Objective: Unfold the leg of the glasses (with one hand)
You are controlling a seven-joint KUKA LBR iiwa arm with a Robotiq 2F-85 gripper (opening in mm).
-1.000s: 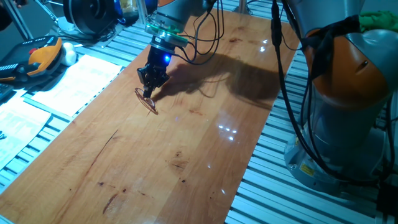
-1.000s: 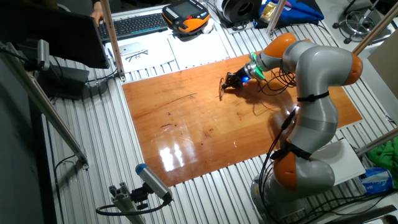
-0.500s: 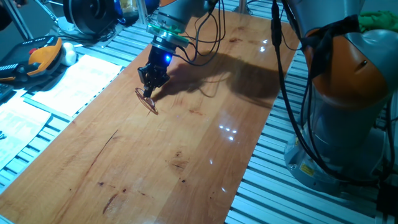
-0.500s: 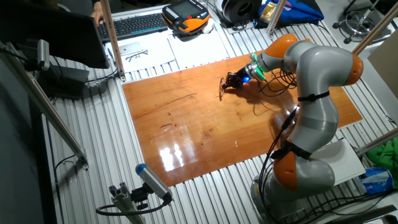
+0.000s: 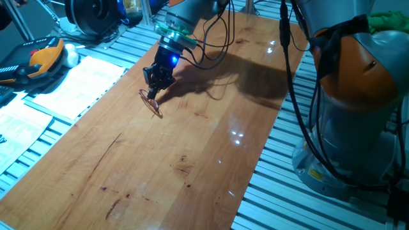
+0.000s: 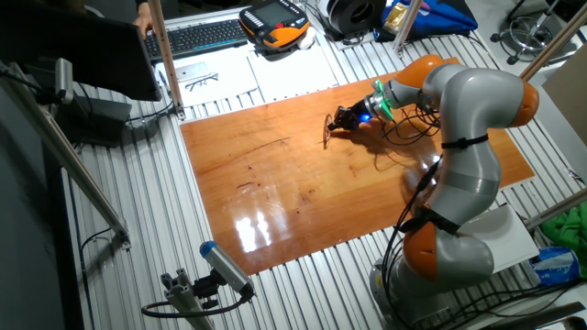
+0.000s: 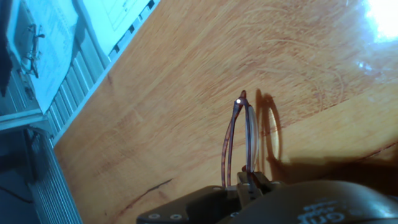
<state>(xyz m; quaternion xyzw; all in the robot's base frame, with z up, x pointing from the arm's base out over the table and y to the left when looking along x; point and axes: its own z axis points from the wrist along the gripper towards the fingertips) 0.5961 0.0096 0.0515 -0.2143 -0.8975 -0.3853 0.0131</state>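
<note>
**Wooden tabletop, glasses pinched at far edge**

Glossy reddish-brown wooden tabletop (image 5: pixel 192 153) on a slatted metal bench. On it, toward the paper side: thin reddish-brown wire-frame glasses (image 5: pixel 151 104), one end resting on the wood, the other raised into the black two-finger gripper (image 5: pixel 154 91). In the hand view the glasses (image 7: pixel 239 140) run straight out from the fingertips, which are closed together on the wire. Arm is orange and grey (image 6: pixel 459 137). White printed sheets (image 5: pixel 80 83) lie just beside the board; black keyboard (image 6: pixel 197 37) farther off.
</note>
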